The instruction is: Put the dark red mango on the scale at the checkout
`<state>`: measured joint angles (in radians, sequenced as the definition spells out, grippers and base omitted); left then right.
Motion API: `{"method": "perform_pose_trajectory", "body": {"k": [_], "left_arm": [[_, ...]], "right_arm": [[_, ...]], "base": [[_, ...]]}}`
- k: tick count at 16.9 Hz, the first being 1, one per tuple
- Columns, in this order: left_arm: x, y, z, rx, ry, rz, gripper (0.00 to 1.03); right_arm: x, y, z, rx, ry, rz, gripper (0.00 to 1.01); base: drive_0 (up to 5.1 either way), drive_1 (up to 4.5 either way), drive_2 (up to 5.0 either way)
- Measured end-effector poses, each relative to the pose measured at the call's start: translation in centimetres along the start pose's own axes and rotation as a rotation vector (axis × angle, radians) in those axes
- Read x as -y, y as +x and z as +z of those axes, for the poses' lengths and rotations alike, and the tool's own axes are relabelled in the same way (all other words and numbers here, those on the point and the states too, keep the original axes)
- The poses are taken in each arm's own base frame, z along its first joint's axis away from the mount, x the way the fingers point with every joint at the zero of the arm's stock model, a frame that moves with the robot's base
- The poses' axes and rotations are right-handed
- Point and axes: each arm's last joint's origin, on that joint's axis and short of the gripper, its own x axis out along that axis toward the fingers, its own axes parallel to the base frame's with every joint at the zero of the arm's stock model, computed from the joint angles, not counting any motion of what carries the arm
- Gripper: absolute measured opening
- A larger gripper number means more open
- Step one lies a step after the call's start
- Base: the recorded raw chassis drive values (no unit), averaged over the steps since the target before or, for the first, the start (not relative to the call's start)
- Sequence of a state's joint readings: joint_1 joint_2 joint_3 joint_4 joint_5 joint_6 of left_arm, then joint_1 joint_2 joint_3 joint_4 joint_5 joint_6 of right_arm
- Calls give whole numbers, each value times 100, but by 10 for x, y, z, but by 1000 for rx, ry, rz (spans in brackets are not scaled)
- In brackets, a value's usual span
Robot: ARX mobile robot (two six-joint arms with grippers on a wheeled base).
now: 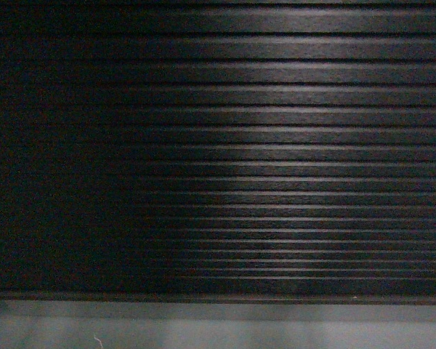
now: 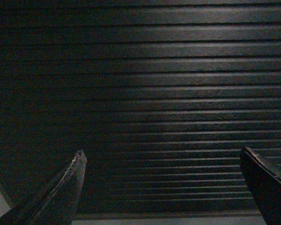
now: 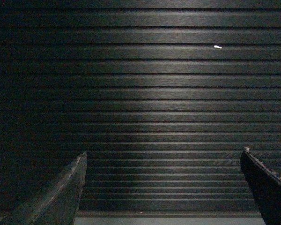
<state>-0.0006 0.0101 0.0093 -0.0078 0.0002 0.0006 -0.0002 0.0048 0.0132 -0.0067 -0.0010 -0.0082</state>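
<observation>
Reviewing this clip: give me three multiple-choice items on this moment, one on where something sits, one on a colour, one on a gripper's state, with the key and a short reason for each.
1. In the head view, where does the grey base run?
A. along the bottom edge, under the ribbed panel
B. along the top edge
C. down the left side

2. What colour is the ribbed front of the checkout?
A. white
B. black
C. red

3. How do the left gripper's fingers stand?
A. shut on a mango
B. shut on nothing
C. spread wide, nothing between them

Key: 1 A, the grey base lies below the checkout ribs. 2 B, the horizontal ribs are black in all three views. 3 C, the left gripper shows only ribbed panel between its fingers; the right gripper looks the same.
</observation>
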Motion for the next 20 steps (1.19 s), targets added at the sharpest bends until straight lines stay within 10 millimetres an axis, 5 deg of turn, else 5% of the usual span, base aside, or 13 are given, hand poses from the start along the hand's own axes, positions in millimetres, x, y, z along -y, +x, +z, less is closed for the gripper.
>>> {"method": "perform_pose_trajectory", "body": {"k": [20], "left_arm": [[0, 0, 0, 4, 0, 0, 98]], "right_arm": [[0, 0, 0, 3, 2, -1, 98]], "base": [[0, 0, 0]]}}
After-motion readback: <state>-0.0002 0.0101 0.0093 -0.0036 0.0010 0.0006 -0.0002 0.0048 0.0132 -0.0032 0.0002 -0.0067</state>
